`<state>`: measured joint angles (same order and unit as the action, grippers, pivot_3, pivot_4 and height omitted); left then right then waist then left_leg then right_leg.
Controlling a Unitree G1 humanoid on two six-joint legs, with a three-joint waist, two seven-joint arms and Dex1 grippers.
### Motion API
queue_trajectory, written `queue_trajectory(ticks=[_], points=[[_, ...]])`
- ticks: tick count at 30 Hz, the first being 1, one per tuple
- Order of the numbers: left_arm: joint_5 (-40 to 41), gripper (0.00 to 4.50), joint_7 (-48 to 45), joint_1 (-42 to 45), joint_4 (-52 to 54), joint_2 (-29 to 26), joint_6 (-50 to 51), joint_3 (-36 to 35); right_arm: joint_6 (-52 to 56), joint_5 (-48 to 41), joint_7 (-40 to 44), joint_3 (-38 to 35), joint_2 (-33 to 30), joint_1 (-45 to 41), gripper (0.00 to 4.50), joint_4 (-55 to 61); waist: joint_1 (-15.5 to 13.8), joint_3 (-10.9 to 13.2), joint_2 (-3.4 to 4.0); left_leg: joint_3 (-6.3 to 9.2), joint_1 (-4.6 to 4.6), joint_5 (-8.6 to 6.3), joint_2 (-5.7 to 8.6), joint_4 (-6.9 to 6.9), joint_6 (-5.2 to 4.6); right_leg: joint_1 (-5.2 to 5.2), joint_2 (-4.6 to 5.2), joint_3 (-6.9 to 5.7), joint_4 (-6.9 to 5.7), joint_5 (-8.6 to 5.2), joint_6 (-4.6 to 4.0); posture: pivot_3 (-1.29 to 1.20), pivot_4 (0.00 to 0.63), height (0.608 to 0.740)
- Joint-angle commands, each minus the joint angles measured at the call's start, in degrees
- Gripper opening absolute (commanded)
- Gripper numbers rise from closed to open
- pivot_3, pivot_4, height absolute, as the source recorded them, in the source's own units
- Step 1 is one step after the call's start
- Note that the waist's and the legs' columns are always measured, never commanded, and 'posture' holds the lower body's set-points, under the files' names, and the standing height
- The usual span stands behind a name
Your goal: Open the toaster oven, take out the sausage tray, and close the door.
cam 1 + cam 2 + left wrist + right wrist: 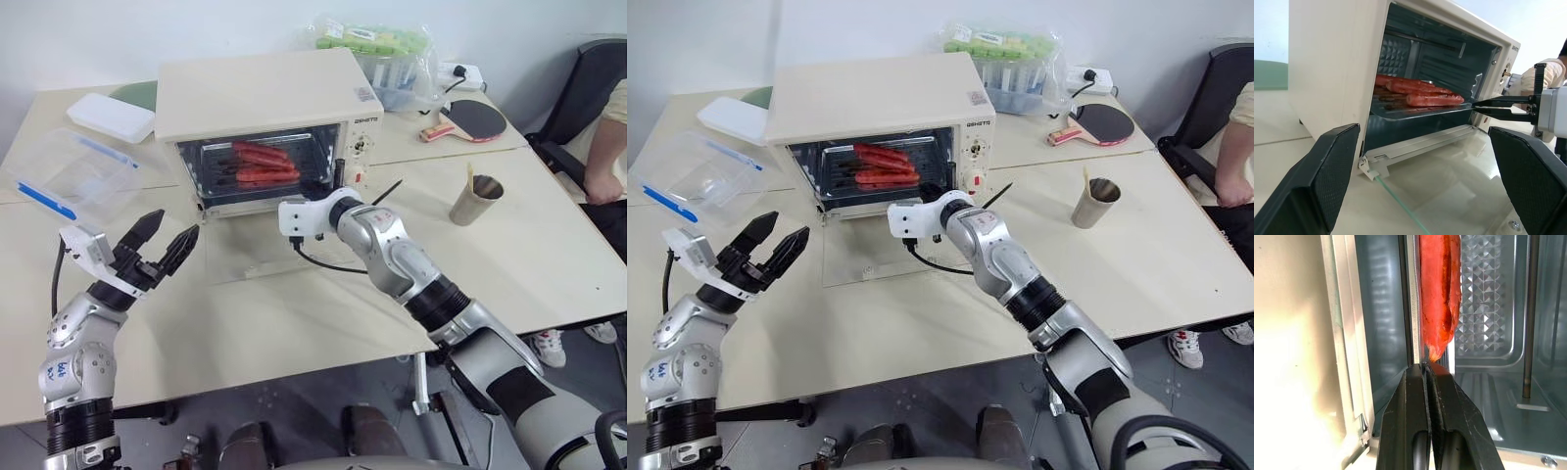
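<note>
The toaster oven stands at the table's far edge, door folded flat. Right gripper clamps the sausage tray's front rim inside; left gripper is spread, empty.

Head pair overlooks table; wrists near toaster oven (only the right looks inside).
</note>
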<state>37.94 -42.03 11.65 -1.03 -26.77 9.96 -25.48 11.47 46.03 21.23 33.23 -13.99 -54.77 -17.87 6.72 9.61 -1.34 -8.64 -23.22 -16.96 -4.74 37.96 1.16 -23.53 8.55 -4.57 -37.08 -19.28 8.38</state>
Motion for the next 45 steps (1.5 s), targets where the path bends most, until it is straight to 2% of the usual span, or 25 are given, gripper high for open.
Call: queue_trajectory(ticks=[1, 2, 5, 26, 29, 36, 45], points=[[0.08, 4.48, -0.44, 0.65, 0.25, -0.65, -0.79, -0.33, -0.97, 0.72, -0.38, -0.13, 0.56, -0.17, 0.00, 2.15, 0.00, 0.00, 0.00, 0.00, 0.00, 0.00, 0.00, 0.00, 0.00, 0.00, 0.00, 0.00, 0.00, 0.00, 0.00, 0.00, 0.150, 0.740], [0.08, 4.48, -0.48, 0.78, 0.10, -0.63, -0.84, -0.35, -1.22, 1.04, -0.50, 0.06, 0.42, -0.65, 0.00, 1.18, 0.00, 0.00, 0.00, 0.00, 0.00, 0.00, 0.00, 0.00, 0.00, 0.00, 0.00, 0.00, 0.00, 0.00, 0.00, 0.00, 0.150, 0.740], [-0.06, 4.50, -0.61, 0.89, -0.21, -0.59, -1.11, -0.35, -1.51, 1.15, -1.02, -0.24, 0.56, -2.31, 0.64, -1.76, -0.01, 0.00, 0.00, 0.00, 0.01, 0.00, 0.00, 0.00, 0.00, 0.01, 0.00, 0.00, 0.00, 0.00, 0.00, 0.00, 0.150, 0.740], [-0.53, 4.50, -0.48, 0.46, -1.04, -0.54, -2.47, -0.45, -2.23, 1.71, -6.35, 0.05, 3.50, -9.97, 0.64, -17.54, -0.15, 0.00, 0.00, 0.00, 0.01, 0.00, 0.01, 0.03, 0.00, 0.03, 0.01, 0.00, 0.00, 0.00, 0.00, 0.00, 0.150, 0.740], [-0.68, 4.50, -0.40, 0.38, -1.04, -0.49, -2.63, -0.28, -1.99, 1.40, -6.41, -0.16, 3.82, -9.86, 0.05, -17.66, -0.15, 0.00, 0.00, 0.00, 0.01, 0.00, 0.01, 0.03, 0.00, 0.03, 0.01, 0.00, 0.00, 0.00, 0.00, 0.00, 0.150, 0.740], [-0.51, 4.50, -0.50, 0.30, -0.90, -0.65, -2.35, -0.28, -1.16, 1.13, -6.79, -0.42, 4.31, -9.98, 0.02, -17.21, -0.12, 0.00, 0.00, 0.00, 0.01, 0.00, 0.01, 0.03, 0.00, 0.02, 0.01, 0.00, 0.00, 0.00, 0.00, 0.00, 0.150, 0.740], [-0.21, 4.50, -0.50, -0.34, -0.38, -1.21, -1.34, -0.45, -0.41, 2.21, -7.61, -0.72, 2.24, -2.72, 0.02, -5.88, -0.18, 0.00, 0.00, 0.02, 0.00, 0.00, 0.01, -0.03, 0.01, 0.02, 0.01, 0.00, 0.00, 0.00, 0.00, 0.00, 0.150, 0.740]])
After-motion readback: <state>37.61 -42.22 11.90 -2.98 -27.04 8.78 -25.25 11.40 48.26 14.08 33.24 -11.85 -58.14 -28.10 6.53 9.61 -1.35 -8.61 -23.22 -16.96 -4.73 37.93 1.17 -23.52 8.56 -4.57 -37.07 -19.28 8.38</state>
